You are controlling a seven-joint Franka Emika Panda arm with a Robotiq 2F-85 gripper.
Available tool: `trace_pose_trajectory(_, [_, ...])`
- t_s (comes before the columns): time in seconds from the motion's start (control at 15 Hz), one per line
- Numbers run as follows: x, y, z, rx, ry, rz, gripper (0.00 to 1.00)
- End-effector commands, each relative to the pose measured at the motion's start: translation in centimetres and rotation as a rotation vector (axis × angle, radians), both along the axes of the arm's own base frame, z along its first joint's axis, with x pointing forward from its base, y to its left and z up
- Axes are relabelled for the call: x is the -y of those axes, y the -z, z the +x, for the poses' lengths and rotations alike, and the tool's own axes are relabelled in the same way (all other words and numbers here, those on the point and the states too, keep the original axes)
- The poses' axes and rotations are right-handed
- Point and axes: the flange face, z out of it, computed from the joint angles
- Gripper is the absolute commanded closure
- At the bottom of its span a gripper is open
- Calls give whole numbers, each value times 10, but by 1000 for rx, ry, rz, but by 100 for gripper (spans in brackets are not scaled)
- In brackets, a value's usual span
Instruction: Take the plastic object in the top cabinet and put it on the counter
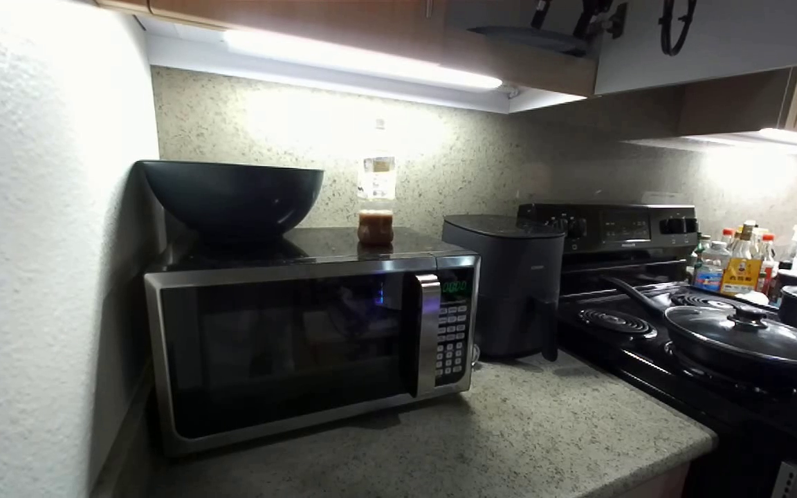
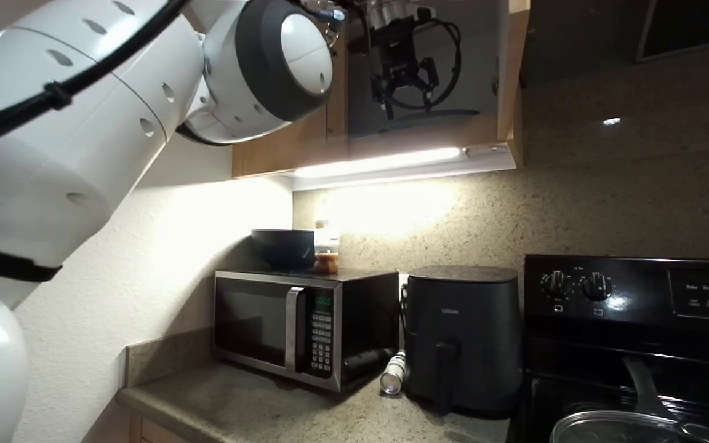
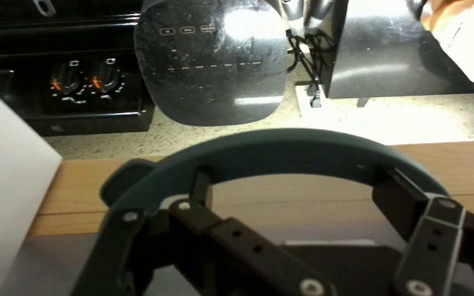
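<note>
plastic plate [image 1: 530,39] in the top cabinet [image 2: 299,147], robotiq gripper [image 3: 298,181] spread above

materials: the top cabinet is smooth, light wood, with a bright light strip [image 2: 379,162] along its underside. the counter [image 2: 280,406] is speckled grey-beige with a stone look. the microwave oven [image 1: 288,339] combines a metal frame with dark glass; a deep blue-black bowl [image 1: 232,197] with a curved, smooth wall stands on it. the air fryer [image 2: 477,344], marked cosori, is dark grey with rounded corners.

task item: the plastic plate lies nearly flat, low in the cabinet opening. in an exterior view it shows as a grey-blue ellipse. in the wrist view its dark grey-green rim forms a broad arc with a short rounded tab at one side. contact with the cabinet floor cannot be told.

gripper: fingers point down, wide apart, within the arc of the rim. whether the pads [image 3: 399,207] touch the rim cannot be told.

clearances: the cabinet door [image 2: 513,61] stands swung out beside the opening. in the wrist view the rim crosses the wood edge [image 3: 463,172], and a flat white panel [image 3: 6,176] stands to the left. below, the counter extends from the microwave oven to a rounded front edge and, past the air fryer, to the black stove [image 2: 637,320]
</note>
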Motion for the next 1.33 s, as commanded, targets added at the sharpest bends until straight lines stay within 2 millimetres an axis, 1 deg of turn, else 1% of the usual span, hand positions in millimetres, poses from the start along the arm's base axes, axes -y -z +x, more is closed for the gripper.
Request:
trace_pose_trajectory(0.0, [32, -17, -20, 20, 49, -61, 0])
trace_pose_trajectory(0.27, [52, -28, -32, 62, 102, -48, 0])
trace_pose_trajectory(0.4, [56, -32, -36, 77, 122, -19, 0])
trace_pose_trajectory(0.47, [53, -34, -40, 83, 139, 60, 0])
trace_pose_trajectory(0.53, [45, -36, -44, 77, 118, 131, 0])
trace_pose_trajectory(0.6, [51, -28, -33, 69, 121, 35, 0])
trace_pose_trajectory(0.73, [46, -33, -37, 83, 115, 88, 0])
trace_pose_trajectory(0.87, [42, -38, -41, 92, 124, 93, 0])
trace_pose_trajectory(1.0, [38, -47, -50, 102, 139, 75, 0])
trace_pose_trajectory(1.13, [37, -60, -62, 136, 163, 66, 0])
trace_pose_trajectory(1.27, [34, -75, -79, 168, 190, 61, 0])
